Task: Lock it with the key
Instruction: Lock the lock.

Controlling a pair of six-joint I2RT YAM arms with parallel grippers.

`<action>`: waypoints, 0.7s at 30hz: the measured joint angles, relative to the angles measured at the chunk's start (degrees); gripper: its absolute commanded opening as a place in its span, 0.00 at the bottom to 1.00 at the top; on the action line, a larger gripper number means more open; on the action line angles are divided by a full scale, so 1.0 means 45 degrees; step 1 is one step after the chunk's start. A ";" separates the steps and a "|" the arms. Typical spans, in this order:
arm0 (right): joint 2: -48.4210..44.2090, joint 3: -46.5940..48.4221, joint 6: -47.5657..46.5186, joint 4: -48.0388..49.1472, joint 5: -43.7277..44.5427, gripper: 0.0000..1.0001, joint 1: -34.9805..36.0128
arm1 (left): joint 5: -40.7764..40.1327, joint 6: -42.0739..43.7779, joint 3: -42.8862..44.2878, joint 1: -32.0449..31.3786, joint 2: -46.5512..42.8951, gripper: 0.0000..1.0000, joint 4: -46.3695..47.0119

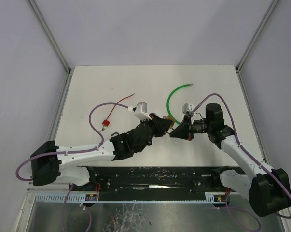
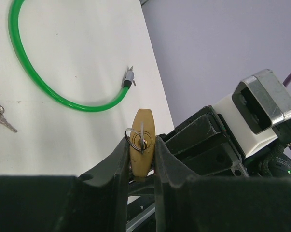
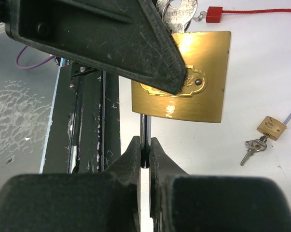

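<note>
A brass padlock is held off the table, with my left gripper shut on its broad faces. The key sits in the keyhole with its wire ring, facing the left wrist camera; in the right wrist view the keys show above the lock. The chrome shackle comes out of the lock's other end, and my right gripper is shut on it. One left finger covers part of the lock's face.
A green cable curves on the white table behind the grippers. A red tag on a red wire lies to the left. A small brass padlock with a key lies nearby. A black rail runs along the near edge.
</note>
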 measured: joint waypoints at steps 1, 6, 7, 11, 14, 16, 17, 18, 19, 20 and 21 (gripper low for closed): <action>-0.0039 0.0000 -0.0005 -0.0024 -0.0005 0.00 0.0000 | 0.0024 0.0024 0.0000 -0.0005 -0.0010 0.00 0.0010; -0.0549 0.0063 -0.0243 -0.0325 0.0107 0.00 0.0000 | 0.0219 0.0039 -0.0029 -0.0005 -0.0219 0.19 0.0155; -0.0641 0.0151 -0.0321 -0.0481 0.0121 0.00 -0.0010 | 0.0238 0.0034 -0.0058 -0.0005 -0.0277 0.25 0.0214; -0.0801 0.0505 -0.0646 -0.1025 0.0117 0.00 -0.0121 | 0.0257 0.0019 -0.0257 -0.0005 -0.0588 0.43 0.0486; -0.0928 0.0578 -0.0753 -0.1248 0.0112 0.00 -0.0369 | 0.0253 0.0019 -0.0593 -0.0005 -0.0937 0.54 0.0792; -0.0976 0.0578 -0.0748 -0.1316 0.0112 0.00 -0.0505 | 0.0253 0.0019 -0.0772 -0.0005 -0.1049 0.60 0.0986; -0.0976 0.0578 -0.0743 -0.1326 0.0112 0.00 -0.0544 | 0.0248 0.0005 -0.0869 -0.0005 -0.1083 0.63 0.1078; -0.0976 0.0578 -0.0733 -0.1336 0.0107 0.00 -0.0573 | 0.0248 -0.0005 -0.0962 -0.0005 -0.1098 0.64 0.1161; -0.0976 0.0578 -0.0719 -0.1345 0.0107 0.00 -0.0588 | 0.0248 -0.0005 -0.1044 -0.0005 -0.1107 0.66 0.1209; -0.0971 0.0578 -0.0714 -0.1350 0.0107 0.00 -0.0593 | 0.0243 0.0019 -0.1098 -0.0005 -0.1122 0.68 0.1214; -0.0967 0.0578 -0.0714 -0.1360 0.0107 0.00 -0.0597 | 0.0238 0.0049 -0.1166 -0.0005 -0.1141 0.70 0.1219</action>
